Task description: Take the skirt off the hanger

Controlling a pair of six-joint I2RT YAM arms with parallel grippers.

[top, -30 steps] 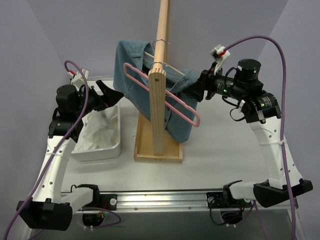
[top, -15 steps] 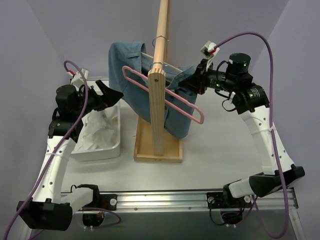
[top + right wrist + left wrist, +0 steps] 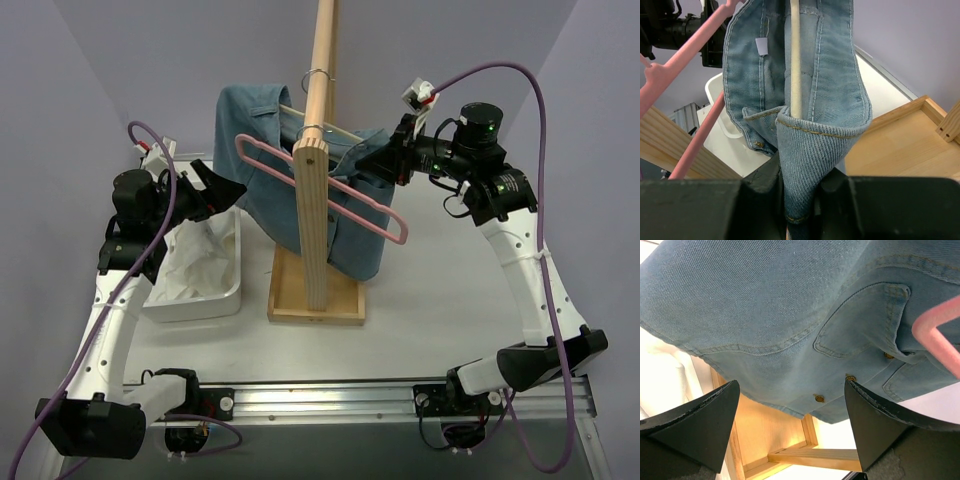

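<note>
The pink hanger (image 3: 360, 205) hangs bare and slanted on the wooden rack; its bar also shows in the wrist views (image 3: 940, 337) (image 3: 695, 140). The white skirt (image 3: 195, 265) lies crumpled in the white bin (image 3: 232, 290), apart from the hanger. Behind the rack post a blue denim garment (image 3: 255, 130) hangs on an off-white hanger (image 3: 795, 60). My right gripper (image 3: 378, 165) (image 3: 800, 200) is shut on a folded edge of that denim (image 3: 810, 145). My left gripper (image 3: 222, 180) (image 3: 791, 385) hovers open above the bin, just short of the denim (image 3: 765, 305), holding nothing.
A wooden rack stands mid-table: an upright post (image 3: 312, 230), a long pole (image 3: 322, 60) running back, and a tray-like base (image 3: 345, 300). The bin sits left of the base. Purple walls close in on both sides.
My right gripper has shut on the denim's edge and shifted left and slightly up. The denim and the pink hanger have swung a little left. The left arm has not moved.
</note>
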